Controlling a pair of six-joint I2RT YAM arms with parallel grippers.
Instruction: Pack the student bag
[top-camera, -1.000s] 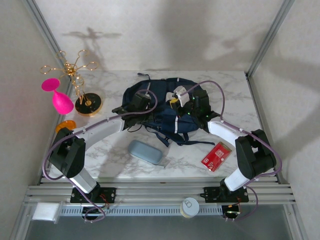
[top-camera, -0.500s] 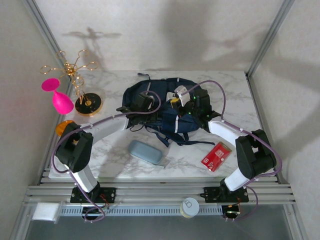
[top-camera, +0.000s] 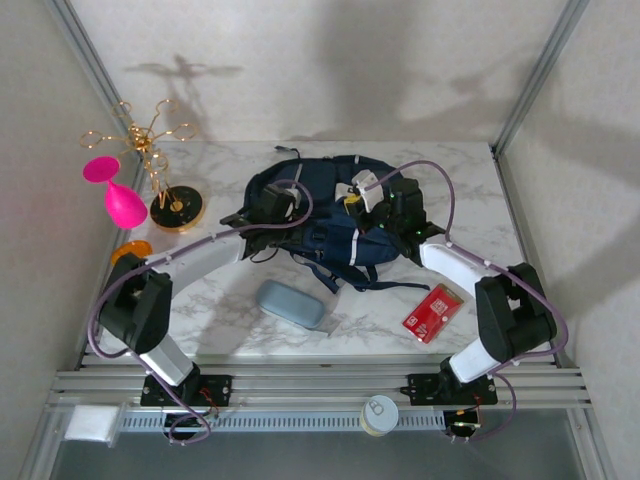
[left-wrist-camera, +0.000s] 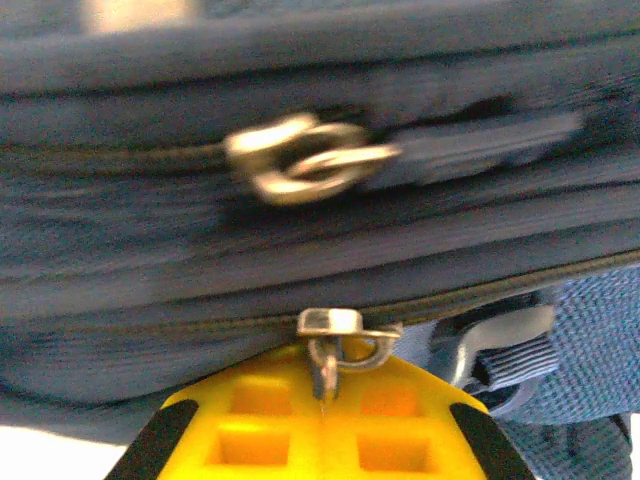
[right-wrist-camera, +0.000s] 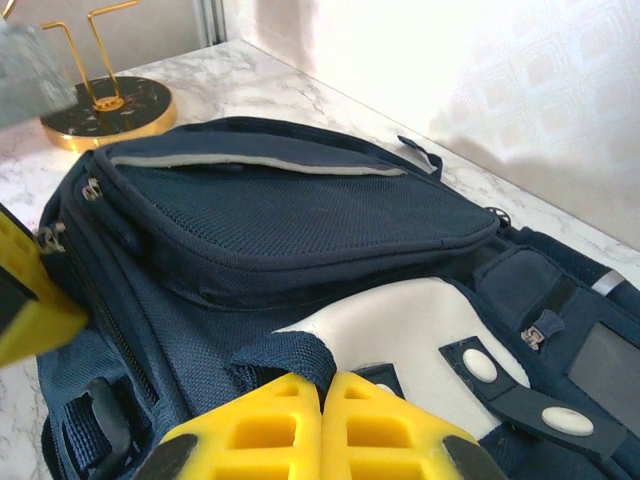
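Zip work at the back of the counter (top-camera: 230, 300): the student bag (top-camera: 322, 178) lies flat in the middle of the far half. Its long axis runs roughly left to right across my overhead view, and both arms reach in over it, one from each side.

My left end effector (left-wrist-camera: 322, 430) is closed. Its wrist camera shows a metal zipper pull (left-wrist-camera: 322, 375) hanging straight down into the seam between the two yellow fingers, so I judge it pinched there. The zip track runs side to side across that view, just beyond the fingertips. A second slider (left-wrist-camera: 300, 165) sits on a parallel track further up the bag, blurred.

My right end effector (right-wrist-camera: 322, 425) is also closed, fingers pressed together, low against the bag's white patch (right-wrist-camera: 400, 320). A navy webbing loop (right-wrist-camera: 285, 352) arches right at the tips; whether any webbing is caught between them I cannot tell. From that wrist the bag stretches away from the fingers toward the left arm.

A grey-blue case (top-camera: 291, 303) and a red packet (top-camera: 433, 312) lie on the counter just in front of the bag, between it and the arm bases, not yet packed.

As I read it, the coming move turns on the left arm, the one at the zip. The pull has to travel along the track, parallel to the bag's edge, while the right side steadies the bag against it.
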